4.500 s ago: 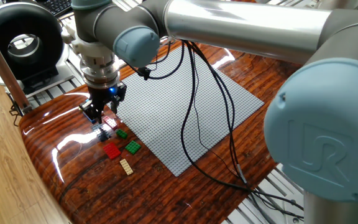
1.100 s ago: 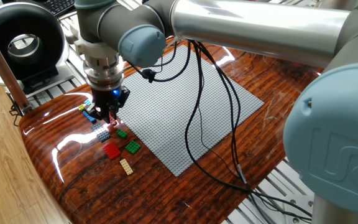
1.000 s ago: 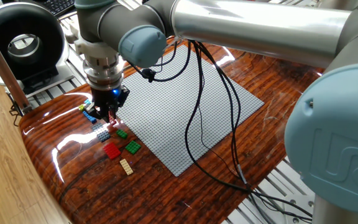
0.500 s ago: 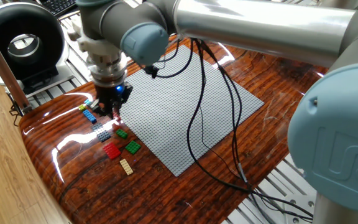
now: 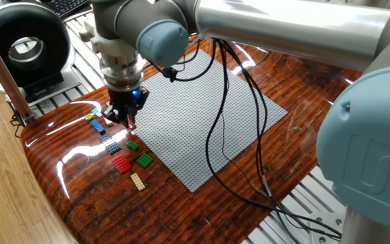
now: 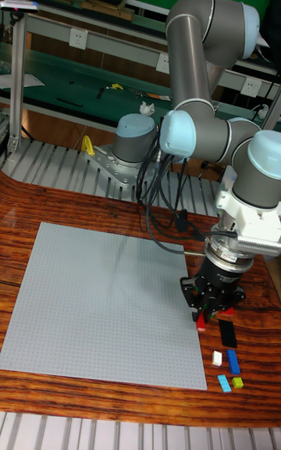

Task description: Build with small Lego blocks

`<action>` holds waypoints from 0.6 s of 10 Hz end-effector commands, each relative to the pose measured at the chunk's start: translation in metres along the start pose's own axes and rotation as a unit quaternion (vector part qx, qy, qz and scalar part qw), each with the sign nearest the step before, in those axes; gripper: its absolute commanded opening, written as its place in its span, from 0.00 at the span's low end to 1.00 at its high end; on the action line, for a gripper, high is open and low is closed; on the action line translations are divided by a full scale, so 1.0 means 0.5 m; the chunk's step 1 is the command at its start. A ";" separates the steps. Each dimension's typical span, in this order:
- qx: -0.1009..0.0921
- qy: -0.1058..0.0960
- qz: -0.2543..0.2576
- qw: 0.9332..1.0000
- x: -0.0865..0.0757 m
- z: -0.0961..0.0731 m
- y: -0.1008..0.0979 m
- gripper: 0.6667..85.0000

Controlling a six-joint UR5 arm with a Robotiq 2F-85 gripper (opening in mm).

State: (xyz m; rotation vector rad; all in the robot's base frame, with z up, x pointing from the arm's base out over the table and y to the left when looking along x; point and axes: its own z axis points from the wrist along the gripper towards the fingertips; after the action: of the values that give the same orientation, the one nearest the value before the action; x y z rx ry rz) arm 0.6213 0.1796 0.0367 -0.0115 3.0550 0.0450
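While the black two-finger gripper (image 5: 129, 119) hangs over the near-left edge of the flat grey studded baseplate (image 5: 202, 108), its jaws pinch a small red Lego brick (image 5: 132, 124), long axis roughly upright. On glossy dark wood (image 5: 87, 196) below lie a blue plate (image 5: 98, 127), a flat red plate (image 5: 121, 164), a green brick (image 5: 145, 160) and a tan strip (image 5: 137, 181) pointing toward the camera.

From the tall fixed view, the gripper (image 6: 211, 313) clamps the red brick (image 6: 203, 318) at the baseplate's (image 6: 94, 301) right edge, near a white block (image 6: 217, 357).
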 end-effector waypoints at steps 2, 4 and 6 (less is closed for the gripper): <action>0.008 0.007 -0.004 1.000 0.014 -0.013 -0.079 0.00; 0.002 0.009 -0.026 1.000 0.039 -0.018 -0.147 0.00; -0.006 0.003 -0.009 1.000 0.035 -0.016 -0.132 0.00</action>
State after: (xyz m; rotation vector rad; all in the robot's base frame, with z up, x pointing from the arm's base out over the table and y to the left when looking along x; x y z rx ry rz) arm 0.6083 0.1237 0.0398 -0.0632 3.0643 0.0159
